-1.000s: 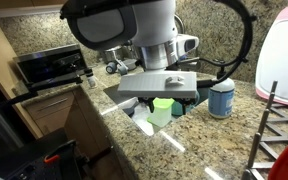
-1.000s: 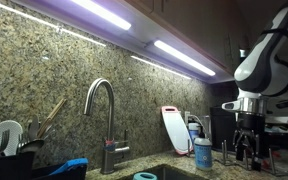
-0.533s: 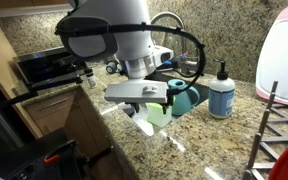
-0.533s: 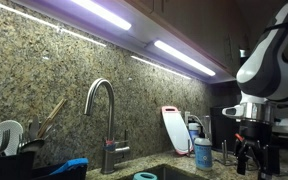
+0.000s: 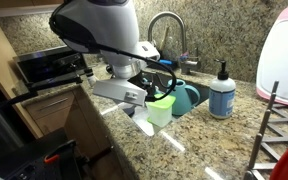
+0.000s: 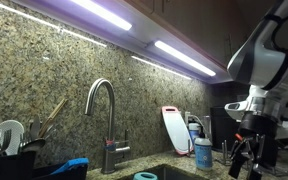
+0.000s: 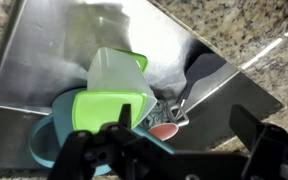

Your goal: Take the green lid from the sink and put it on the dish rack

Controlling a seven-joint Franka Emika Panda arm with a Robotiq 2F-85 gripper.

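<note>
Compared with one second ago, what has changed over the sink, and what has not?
The arm has swung leftward in an exterior view, uncovering the faucet and the teal jug. It now hangs over the green lid. Its fingers stayed open, and nothing was taken hold of. The green lid and the soap bottle kept their places.
</note>
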